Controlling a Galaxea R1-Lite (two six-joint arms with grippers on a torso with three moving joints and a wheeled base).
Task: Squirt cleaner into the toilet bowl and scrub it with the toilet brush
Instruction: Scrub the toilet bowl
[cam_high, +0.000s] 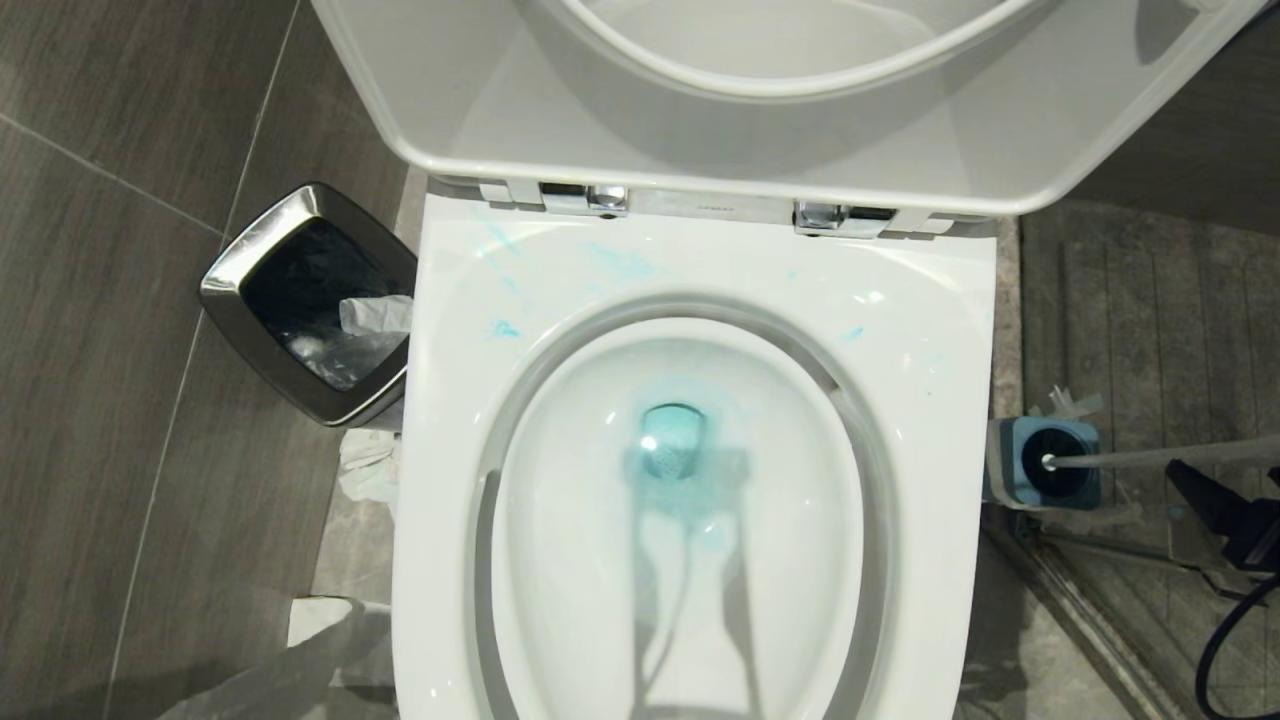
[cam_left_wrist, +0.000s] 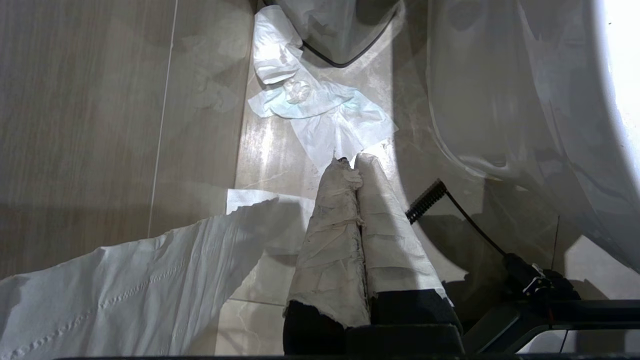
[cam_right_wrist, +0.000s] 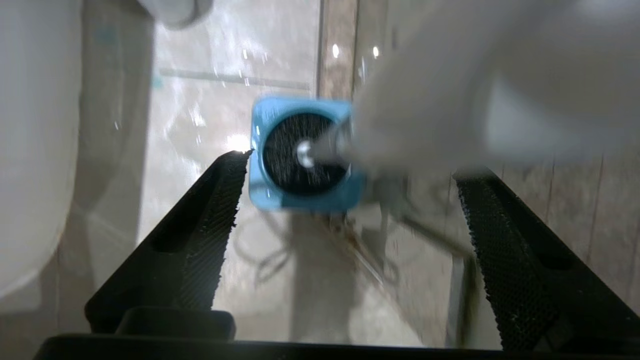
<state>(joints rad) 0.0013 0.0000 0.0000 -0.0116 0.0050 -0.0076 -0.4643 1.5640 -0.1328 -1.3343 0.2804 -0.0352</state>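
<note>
Long white plastic toilet brush (cam_high: 1160, 456), lower right: docked in its square blue holder (cam_high: 1045, 462); right gripper (cam_right_wrist: 350, 195) fingers released wide astride the handle, presumably for gripping.

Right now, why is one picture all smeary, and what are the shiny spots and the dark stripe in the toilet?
Right wrist view: the toilet brush handle, close to the camera, smears into a pale blur. Head view: white glints on the toilet bowl are lamp glare; the dark stripe down the basin looks like a shadow.
</note>
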